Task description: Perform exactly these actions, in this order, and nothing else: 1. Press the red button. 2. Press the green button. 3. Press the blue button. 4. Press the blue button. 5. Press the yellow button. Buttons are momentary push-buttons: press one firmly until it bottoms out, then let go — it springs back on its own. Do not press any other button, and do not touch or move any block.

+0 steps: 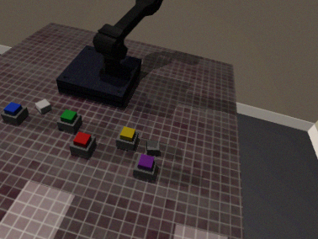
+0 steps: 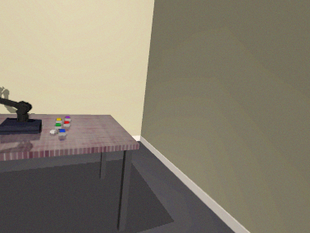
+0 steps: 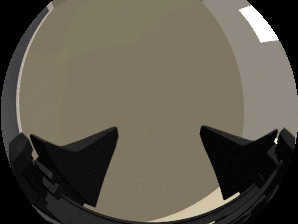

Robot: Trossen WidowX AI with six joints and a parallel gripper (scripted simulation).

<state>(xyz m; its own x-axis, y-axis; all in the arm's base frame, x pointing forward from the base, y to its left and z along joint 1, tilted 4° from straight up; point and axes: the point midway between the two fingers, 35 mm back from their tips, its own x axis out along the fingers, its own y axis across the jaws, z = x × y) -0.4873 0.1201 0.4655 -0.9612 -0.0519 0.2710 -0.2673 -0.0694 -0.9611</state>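
The red button [image 1: 82,139] [image 2: 66,122] sits on its grey base near the middle of the group. The green button [image 1: 69,115] [image 2: 58,125] is beside it, nearer the arm's base. The blue button [image 1: 13,108] [image 2: 61,130] is at the far left in the top view. The yellow button [image 1: 127,134] [image 2: 58,120] is to the right of the red one there. All four stand up from their bases. My gripper [image 3: 160,131] is open and empty in the wrist view, facing a plain wall, away from the buttons. The top and exterior views leave the gripper out of frame.
A purple button [image 1: 146,161] [image 2: 67,117] stands in front of the yellow one. A grey block [image 1: 153,147] lies between them, to the right. A white block [image 1: 43,106] [image 2: 53,132] lies between blue and green. The arm's dark base [image 1: 92,76] [image 2: 25,126] is behind the buttons.
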